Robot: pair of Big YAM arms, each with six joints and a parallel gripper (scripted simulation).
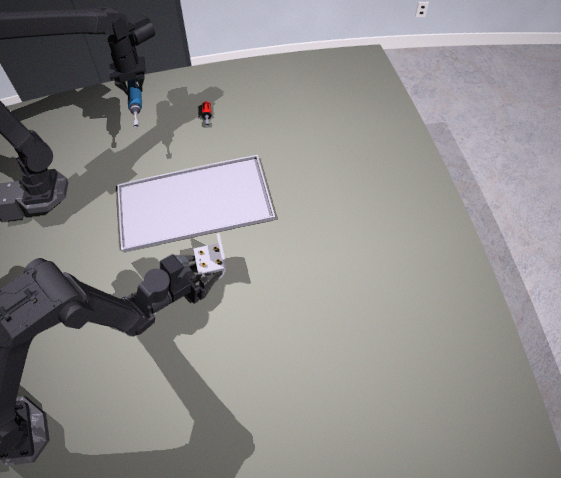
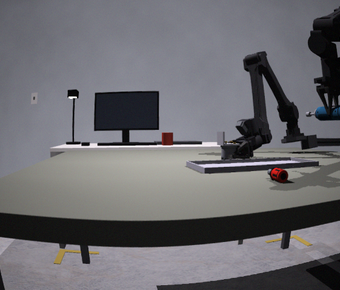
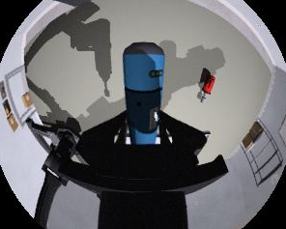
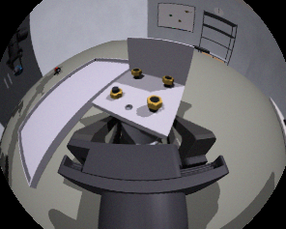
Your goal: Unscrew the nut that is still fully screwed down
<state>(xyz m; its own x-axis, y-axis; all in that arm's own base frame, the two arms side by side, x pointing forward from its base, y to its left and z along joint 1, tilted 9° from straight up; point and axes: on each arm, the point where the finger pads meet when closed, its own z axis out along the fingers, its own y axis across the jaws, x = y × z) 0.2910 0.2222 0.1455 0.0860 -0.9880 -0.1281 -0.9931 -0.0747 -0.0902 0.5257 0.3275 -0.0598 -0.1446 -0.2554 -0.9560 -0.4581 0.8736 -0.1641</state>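
My left gripper (image 1: 132,88) (image 2: 332,105) (image 3: 143,114) is shut on the dark blue electric nut driver (image 1: 135,97) (image 2: 332,112) (image 3: 142,96) and holds it in the air over the table's far corner, tip free. The joint module (image 2: 227,151) (image 4: 135,135) stands upright beside the tray. Its white bracket (image 4: 147,112) lies on top with four brass nuts (image 4: 155,101). I cannot tell which nut sits lowest. My right gripper (image 1: 204,279) (image 4: 143,114) is shut on the module's body from the side, low on the table.
A shallow white tray (image 1: 167,240) (image 2: 226,170) (image 4: 53,110) lies between the module and the driver. A short red tool (image 1: 206,108) (image 2: 277,174) (image 3: 209,85) lies on its side on the table (image 1: 347,308) beyond the tray.
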